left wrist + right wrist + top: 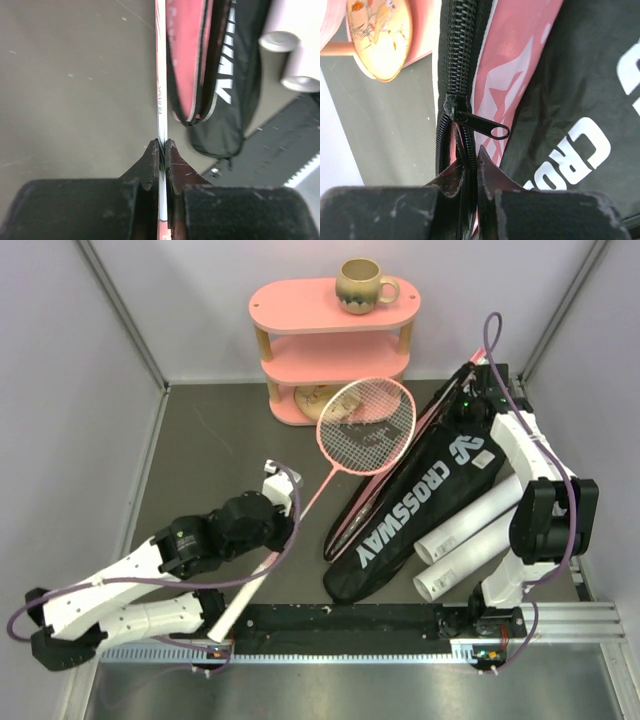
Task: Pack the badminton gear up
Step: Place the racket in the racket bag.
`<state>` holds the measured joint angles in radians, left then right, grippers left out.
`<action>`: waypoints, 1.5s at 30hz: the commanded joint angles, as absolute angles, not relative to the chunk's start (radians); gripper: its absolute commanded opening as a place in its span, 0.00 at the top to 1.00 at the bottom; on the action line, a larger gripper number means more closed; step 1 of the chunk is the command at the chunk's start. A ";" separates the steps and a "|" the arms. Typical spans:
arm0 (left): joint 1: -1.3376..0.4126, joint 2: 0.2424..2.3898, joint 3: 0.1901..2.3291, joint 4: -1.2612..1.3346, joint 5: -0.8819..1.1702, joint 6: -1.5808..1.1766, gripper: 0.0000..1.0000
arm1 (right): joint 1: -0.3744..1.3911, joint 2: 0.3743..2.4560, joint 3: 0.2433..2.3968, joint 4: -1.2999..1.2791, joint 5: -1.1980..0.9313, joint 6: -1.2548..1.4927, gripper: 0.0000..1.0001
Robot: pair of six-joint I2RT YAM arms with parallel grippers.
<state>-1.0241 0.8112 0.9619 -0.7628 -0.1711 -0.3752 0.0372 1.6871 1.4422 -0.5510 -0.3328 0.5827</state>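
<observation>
- From above: pink-framed racket [365, 425] outside any bag, shaft pinched in the left hand [288, 508], head well ahead of that hand, beside the black CROSSWAY bag [440, 490]. Right hand [468, 405] down at that bag's far end. White tubes [470, 540] loose on the desk [200, 440], back from the right hand toward its arm's base and against the bag. Nothing visibly packed, and no shuttlecocks in sight.
- Left wrist: left hand [162, 150] closed to a sliver on the thin racket shaft [160, 100], running straight ahead from the fingertips. Ahead and to the right, pink bag [187, 60] with its zip parted, against the black one.
- Right wrist: right hand [471, 157] pinched shut on the zip edge [460, 75], seemingly the pink bag's, just behind the zipper pull [480, 125]. CROSSWAY lettering off to the right of the fingers.
- Progress, as a judgement: early. Bag edge held and racket in hand, but not inserted. Tubes, any second racket and zipping up all left to do.
</observation>
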 commanded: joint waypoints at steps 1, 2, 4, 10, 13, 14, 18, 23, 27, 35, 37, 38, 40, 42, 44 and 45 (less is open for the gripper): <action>-1.167 0.882 1.032 -0.693 -0.664 -0.295 1.00 | 0.005 1.647 1.503 -0.584 -0.278 0.659 1.00; -1.211 0.903 1.032 -0.681 -0.734 -0.258 1.00 | 0.003 1.655 1.515 -0.601 -0.258 0.664 1.00; -1.241 0.913 1.022 -0.626 -0.778 -0.220 1.00 | 0.005 1.669 1.545 -0.641 -0.255 0.686 1.00; -1.308 0.956 1.002 -0.542 -0.884 -0.100 1.00 | 0.005 1.729 1.618 -0.709 -0.288 0.700 1.00; -1.338 0.971 0.989 -0.465 -0.891 -0.023 1.00 | 0.003 1.753 1.647 -0.738 -0.290 0.701 1.00; -1.342 0.986 0.989 -0.451 -0.884 -0.009 1.00 | 0.003 1.756 1.657 -0.745 -0.290 0.704 1.00; -1.359 1.038 0.999 -0.446 -0.876 -0.009 1.00 | 0.005 1.755 1.658 -0.746 -0.288 0.726 1.00; -1.384 1.097 0.988 -0.443 -0.925 -0.044 1.00 | 0.005 1.747 1.658 -0.749 -0.282 0.742 1.00; -1.399 1.144 0.986 -0.445 -0.963 -0.074 1.00 | 0.003 1.747 1.654 -0.747 -0.287 0.759 1.00; -1.443 1.269 1.006 -0.551 -1.092 -0.184 1.00 | -0.025 1.740 1.654 -0.744 -0.304 0.793 1.00; -1.454 1.288 1.005 -0.552 -1.109 -0.189 1.00 | -0.026 1.736 1.648 -0.744 -0.305 0.799 1.00; -1.454 1.292 1.002 -0.552 -1.112 -0.192 1.00 | -0.028 1.736 1.647 -0.739 -0.310 0.802 1.00; -1.457 1.310 1.000 -0.552 -1.127 -0.195 1.00 | -0.029 1.736 1.643 -0.741 -0.324 0.807 1.00; -1.457 1.328 0.994 -0.560 -1.152 -0.189 1.00 | -0.029 1.736 1.643 -0.739 -0.327 0.808 1.00; -1.466 1.359 0.994 -0.569 -1.175 -0.178 1.00 | -0.031 1.733 1.640 -0.736 -0.328 0.811 1.00; -1.470 1.373 0.994 -0.572 -1.204 -0.167 1.00 | -0.031 1.733 1.640 -0.736 -0.328 0.813 1.00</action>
